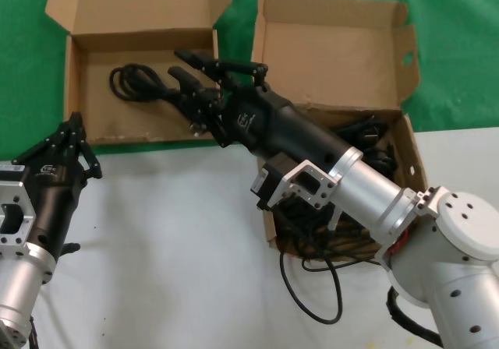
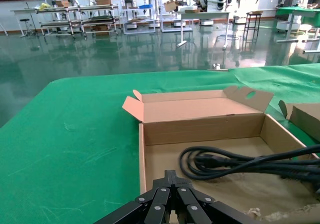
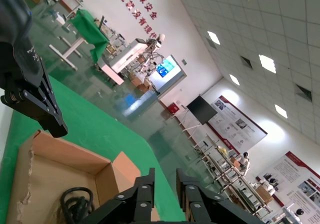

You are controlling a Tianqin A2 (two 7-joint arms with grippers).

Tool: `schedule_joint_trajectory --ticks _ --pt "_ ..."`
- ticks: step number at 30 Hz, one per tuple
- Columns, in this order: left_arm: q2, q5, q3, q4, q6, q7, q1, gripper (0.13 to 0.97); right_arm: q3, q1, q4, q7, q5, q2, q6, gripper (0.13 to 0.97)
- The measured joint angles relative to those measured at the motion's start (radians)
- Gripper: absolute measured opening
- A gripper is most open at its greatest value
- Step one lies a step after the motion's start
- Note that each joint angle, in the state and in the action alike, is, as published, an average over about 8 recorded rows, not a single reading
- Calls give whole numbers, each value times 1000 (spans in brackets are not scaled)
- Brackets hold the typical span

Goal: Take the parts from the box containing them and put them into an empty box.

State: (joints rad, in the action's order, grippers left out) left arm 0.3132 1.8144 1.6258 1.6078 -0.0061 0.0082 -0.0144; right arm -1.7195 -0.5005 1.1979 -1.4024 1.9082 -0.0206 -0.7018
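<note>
The wide shallow box [image 1: 78, 92] with the flat lid lies at the back left and holds one coiled black cable [image 1: 134, 81], also seen in the left wrist view [image 2: 225, 161] and the right wrist view [image 3: 75, 204]. My right gripper [image 1: 177, 63] hangs nearly shut over this box, well above the cable, with nothing between its fingers [image 3: 165, 173]. The box with the upright flapped lid [image 1: 335, 53] stands to the right. Several black cables [image 1: 366, 135] lie in it, mostly hidden under my right arm. My left gripper [image 1: 74, 121] is shut and empty at the wide box's front left corner [image 2: 171, 175].
One cable loop [image 1: 312, 290] spills over the right box's front wall onto the white table [image 1: 171, 248]. Green cloth [image 1: 460, 45] covers the surface behind both boxes. My right arm reaches diagonally across the gap between the boxes.
</note>
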Motion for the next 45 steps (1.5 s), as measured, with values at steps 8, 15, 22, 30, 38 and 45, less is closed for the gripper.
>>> schedule_joint_trajectory --ticks 8,15,22,30,38,45 --pt "0 0 0 0 0 0 0 145 26 3 -2 -19 46 15 16 261" --pt "0 0 0 0 0 0 0 145 57 35 57 2 160 20 73 390" --pt "0 0 0 0 0 0 0 145 102 76 107 9 244 20 91 527" --pt "0 0 0 0 0 0 0 156 115 93 124 29 255 15 101 711" --pt "-1 -1 -2 -1 1 0 1 178 115 126 147 142 225 -9 150 861" --pt "-3 -3 -5 -1 1 -2 3 235 115 164 173 270 192 -36 205 893"
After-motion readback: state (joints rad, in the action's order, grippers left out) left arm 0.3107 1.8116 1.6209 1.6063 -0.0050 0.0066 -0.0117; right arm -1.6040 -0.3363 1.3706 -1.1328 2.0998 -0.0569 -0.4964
